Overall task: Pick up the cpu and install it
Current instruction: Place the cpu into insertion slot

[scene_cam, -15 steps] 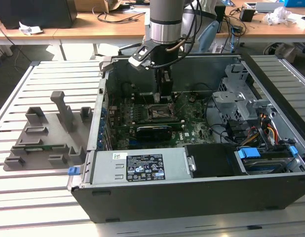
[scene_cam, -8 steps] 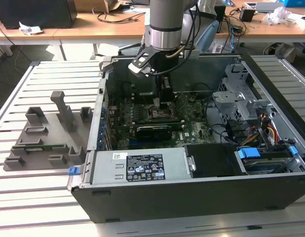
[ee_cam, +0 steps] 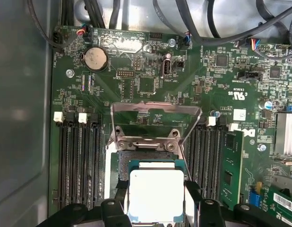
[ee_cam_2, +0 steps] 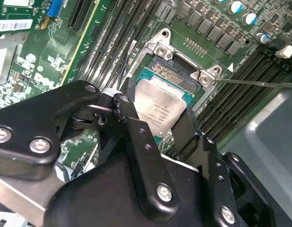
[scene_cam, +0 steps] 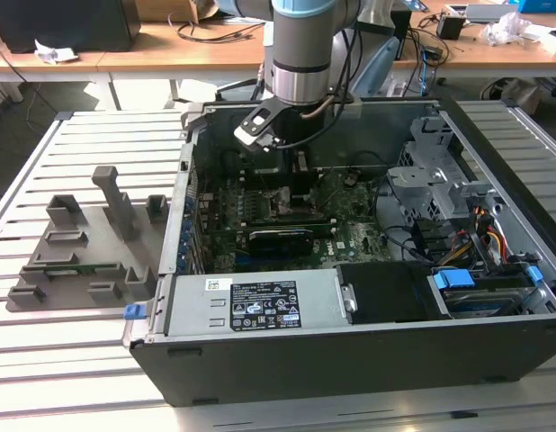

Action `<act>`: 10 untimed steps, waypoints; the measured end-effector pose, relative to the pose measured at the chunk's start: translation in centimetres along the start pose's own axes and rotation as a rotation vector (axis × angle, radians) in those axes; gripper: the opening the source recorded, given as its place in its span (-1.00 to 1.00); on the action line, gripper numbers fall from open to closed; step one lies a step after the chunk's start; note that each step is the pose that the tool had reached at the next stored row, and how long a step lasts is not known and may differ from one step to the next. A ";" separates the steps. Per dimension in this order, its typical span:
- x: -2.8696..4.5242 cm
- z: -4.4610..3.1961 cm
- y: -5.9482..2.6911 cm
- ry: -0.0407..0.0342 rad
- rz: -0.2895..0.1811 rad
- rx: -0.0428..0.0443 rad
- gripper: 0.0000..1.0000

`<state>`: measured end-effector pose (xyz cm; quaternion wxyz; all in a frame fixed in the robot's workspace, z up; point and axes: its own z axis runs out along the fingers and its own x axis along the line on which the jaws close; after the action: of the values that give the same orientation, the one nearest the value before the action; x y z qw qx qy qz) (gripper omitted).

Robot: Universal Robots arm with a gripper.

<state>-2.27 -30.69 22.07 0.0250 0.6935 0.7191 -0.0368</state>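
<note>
hand [ee_cam_2: 158,119] clasping cpu [ee_cam: 156,193], at open socket [ee_cam: 145,157]

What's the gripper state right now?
Gripper: closed on the cpu, over the socket.

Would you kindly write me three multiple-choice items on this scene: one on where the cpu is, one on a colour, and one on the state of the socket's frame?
1. Where is the cpu? A. on the floor; B. in the claw at the socket; C. in a person's hand.
2. What colour is the motherboard? A. red; B. white; C. green.
3. The socket's metal frame is: A. swung open; B. closed over the cpu; C. missing.
Answers: 1 B, both wrist views show the claw gripping it by two sides; 2 C, the board is green throughout; 3 A, it stands raised off the socket in the first wrist view.
</note>
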 end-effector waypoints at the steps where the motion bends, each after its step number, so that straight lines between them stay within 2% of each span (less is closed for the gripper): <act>1: 0.02 0.23 -0.01 0.0000 0.000 0.0000 0.09; 6: 0.09 0.88 -0.13 0.0001 0.006 0.0004 0.09; 10: 0.27 1.04 -0.13 0.0002 0.016 0.0014 0.09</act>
<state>-2.42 -30.52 21.02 0.0247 0.6991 0.7136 -0.0370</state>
